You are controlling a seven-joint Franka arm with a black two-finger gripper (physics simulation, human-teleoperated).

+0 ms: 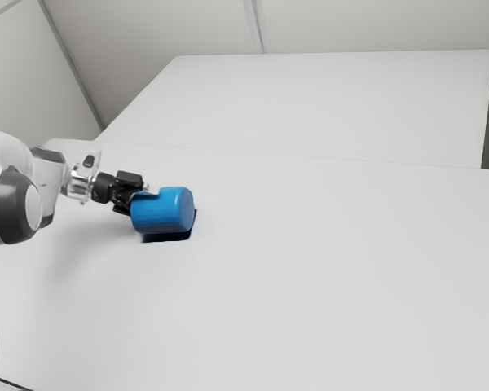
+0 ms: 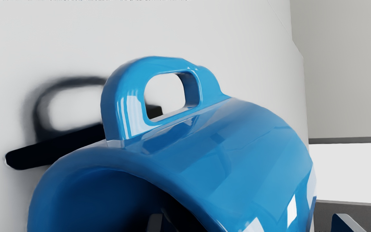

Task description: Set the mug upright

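The mug (image 1: 165, 213) is a smooth, glossy blue cylinder with a rounded lip and a rounded edge at its base. It lies on its side over the white table (image 1: 310, 285), left of centre in the exterior view, mouth toward the arm and base toward that view's right. Bright streaks and pale window-like patches shine on its curved wall. Its handle (image 2: 126, 109) is a thick, soft-cornered loop of the same blue, standing out from the side around a rounded opening; the inside of the mug falls off into deep navy.

The black gripper (image 1: 138, 195) is at the mouth with its fingers parted: one fingertip (image 2: 155, 223) reaches into the hollow, the other (image 2: 345, 224) is outside, just beside the wall. That wall stands between them, unpinched.

A hard-edged black patch lies under the mug, and the handle throws a softer looped shadow on the table. The tabletop is matte, plain and pale. Beyond a thin seam stretches another flat white surface (image 1: 334, 98), backed by light grey walls (image 1: 155, 28) with a narrow upright strip (image 1: 255, 24).
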